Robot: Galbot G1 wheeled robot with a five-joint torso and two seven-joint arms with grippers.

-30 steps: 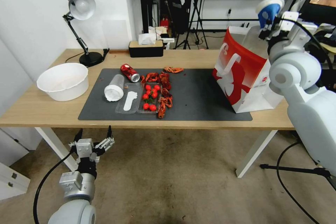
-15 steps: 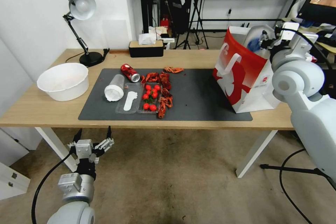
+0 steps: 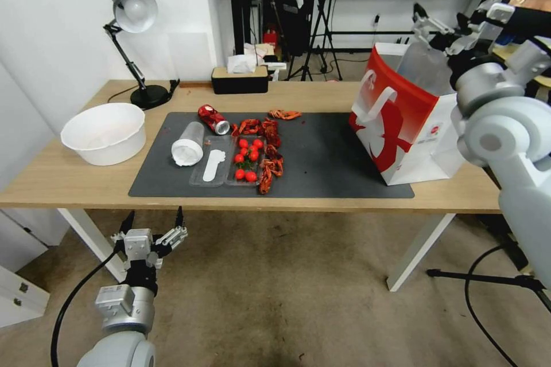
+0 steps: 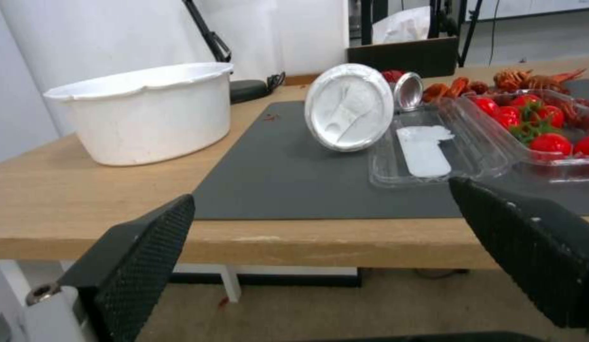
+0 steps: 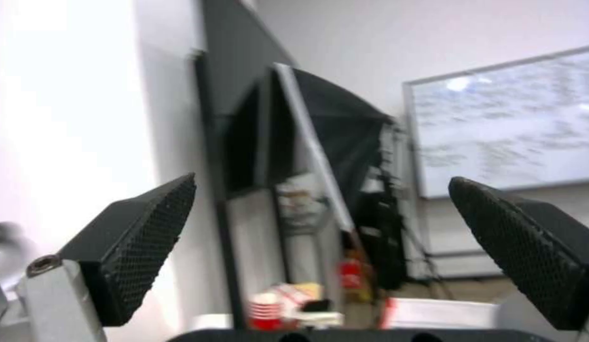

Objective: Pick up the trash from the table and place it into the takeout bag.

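The takeout bag (image 3: 402,120), white with red panels, stands open at the right end of the table (image 3: 69,183). My right gripper (image 3: 441,22) hovers open and empty just above the bag's mouth; in the right wrist view the right gripper (image 5: 322,180) faces the room. On the dark mat (image 3: 321,155) lie a crushed red can (image 3: 213,119), a clear plastic cup (image 3: 187,144) on its side, and a clear tray (image 3: 211,167) lid with a white label. My left gripper (image 3: 152,223) hangs open in front of the table's front edge, facing the cup (image 4: 349,108) and can (image 4: 408,91).
A white basin (image 3: 103,133) sits at the table's left. A clear tray holds tomatoes (image 3: 245,159), with red crayfish shells (image 3: 270,149) beside it. A desk lamp (image 3: 132,40) and black tissue box (image 3: 239,80) stand along the back edge. The mat's right half is bare up to the bag.
The right gripper held a blue-and-white paper cup above the bag, dipped into the bag's mouth, and has now risen open without the cup. The left arm has not moved.
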